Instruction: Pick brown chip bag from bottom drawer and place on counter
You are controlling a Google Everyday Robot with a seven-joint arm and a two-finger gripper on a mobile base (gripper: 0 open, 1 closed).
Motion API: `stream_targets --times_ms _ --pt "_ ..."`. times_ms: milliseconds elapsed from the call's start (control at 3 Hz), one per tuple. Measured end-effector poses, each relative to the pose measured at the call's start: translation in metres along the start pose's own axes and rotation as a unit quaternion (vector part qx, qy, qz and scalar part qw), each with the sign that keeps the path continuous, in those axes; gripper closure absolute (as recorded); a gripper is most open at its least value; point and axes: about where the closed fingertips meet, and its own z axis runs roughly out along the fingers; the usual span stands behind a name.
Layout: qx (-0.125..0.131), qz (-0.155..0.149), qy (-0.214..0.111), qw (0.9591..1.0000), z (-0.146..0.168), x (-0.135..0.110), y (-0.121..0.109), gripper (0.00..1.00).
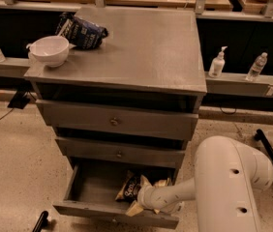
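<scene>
The bottom drawer [102, 211] is pulled open at the foot of the grey cabinet. The brown chip bag [129, 185] lies inside it at the right, with white lettering and tan ends showing. My gripper [146, 198] reaches into the drawer from the right and sits against the bag's right side, partly covering it. The white arm [228, 187] fills the lower right. The counter [141, 47] is the cabinet's flat grey top.
A white bowl [49, 50] and a dark blue chip bag [81, 30] sit at the counter's back left. Two shallower drawers with knobs [113, 122] are shut above. Bottles [217, 62] stand on ledges behind. A black base leg [272, 153] lies on the floor at right.
</scene>
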Motion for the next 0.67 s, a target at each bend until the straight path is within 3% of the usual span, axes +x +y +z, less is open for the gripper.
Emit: stream_targets --times_ms 667 --pt "0.011 0.017 -0.048 0.9986 -0.001 -0.006 -0.02 0.0"
